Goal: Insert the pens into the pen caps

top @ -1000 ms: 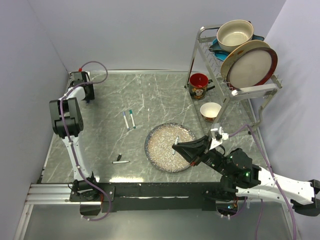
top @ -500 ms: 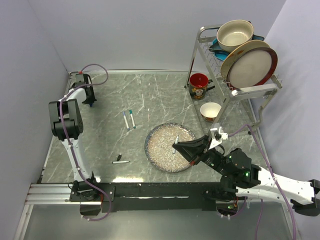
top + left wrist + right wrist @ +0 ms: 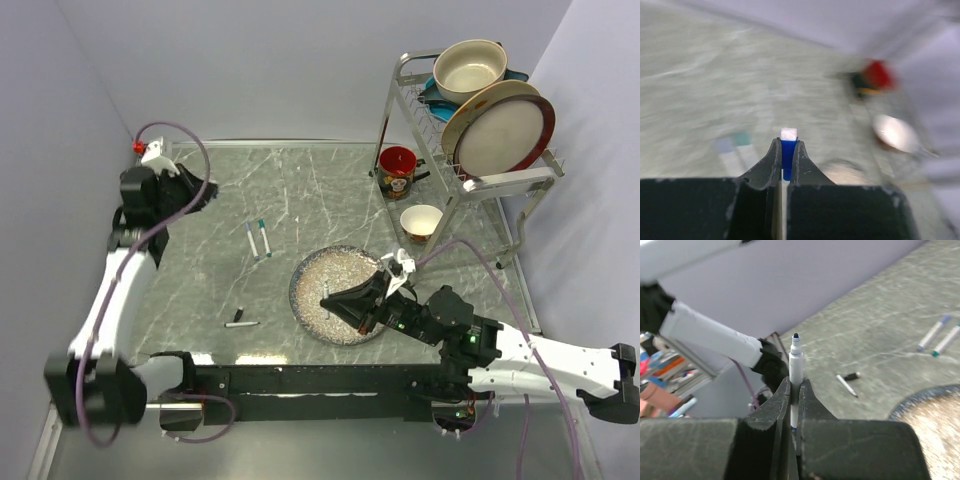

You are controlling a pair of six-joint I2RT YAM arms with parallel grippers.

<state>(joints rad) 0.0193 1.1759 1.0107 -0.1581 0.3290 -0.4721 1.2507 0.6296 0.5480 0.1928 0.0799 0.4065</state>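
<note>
Two pens (image 3: 251, 242): side by side on worktop (image 3: 300, 190).
Left fingers (image 3: 771, 161): clamped on blue cap (image 3: 788, 153), over far-left worktop.
Right fingers (image 3: 782, 396): clamped on uncapped pen (image 3: 796, 364), held above speckled plate (image 3: 305, 275).

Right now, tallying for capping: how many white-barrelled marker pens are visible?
4 pens: two paired centrally, one alone left of the speckled plate, one in the right jaws. None looks hidden.
</note>
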